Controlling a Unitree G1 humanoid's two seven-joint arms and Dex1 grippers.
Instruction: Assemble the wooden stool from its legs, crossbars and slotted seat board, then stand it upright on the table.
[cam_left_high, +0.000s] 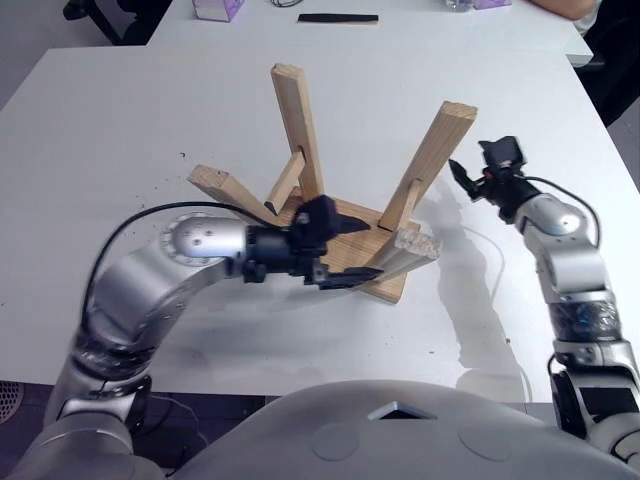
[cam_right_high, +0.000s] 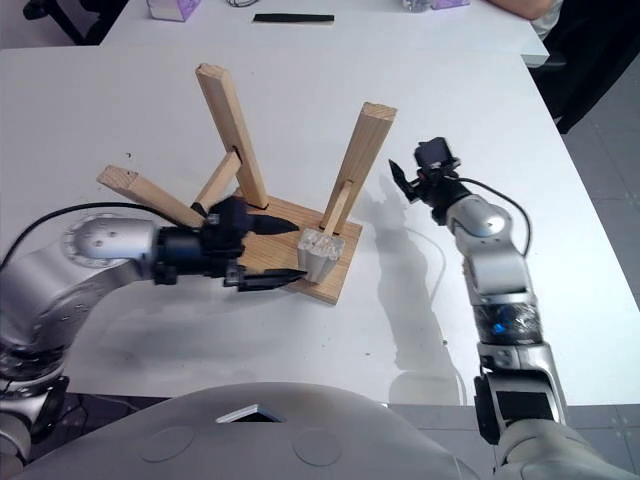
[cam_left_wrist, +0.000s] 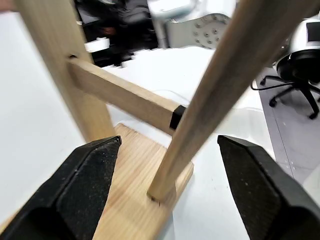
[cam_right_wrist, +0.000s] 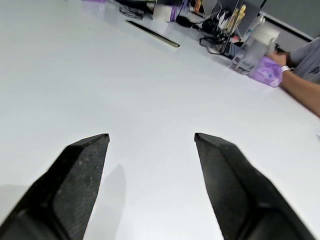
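- The white table (cam_left_high: 120, 150) has a matt, bare top, with a few dark specks near its left side and a cable's thin shadow lying by the right arm.
- The stool (cam_left_high: 330, 200) sits upside down near the table's middle, with its slotted seat board (cam_left_high: 390, 288) flat on the surface.
- Two legs (cam_left_high: 298, 130) (cam_left_high: 432, 160) rise steeply, and two more (cam_left_high: 225, 187) (cam_left_high: 405, 252) splay out low.
- A crossbar (cam_left_wrist: 125, 97) joins two of the legs.
- The left gripper (cam_left_high: 360, 248) hangs over the board's near edge with its fingers spread. In the left wrist view, one leg stands in the gap and neither finger touches it.
- The right gripper (cam_left_high: 470, 178) hovers over bare table just right of the stool, also spread wide and holding nothing.
- Behind is a second white table (cam_left_high: 430, 35) carrying a black strip (cam_left_high: 338, 18) and a purple box (cam_left_high: 218, 8).
- In the right wrist view, a clear bottle (cam_right_wrist: 255, 45) and a purple pack (cam_right_wrist: 267, 70) stand at the far end.
- An office chair (cam_left_wrist: 295, 80) stands on the grey floor.
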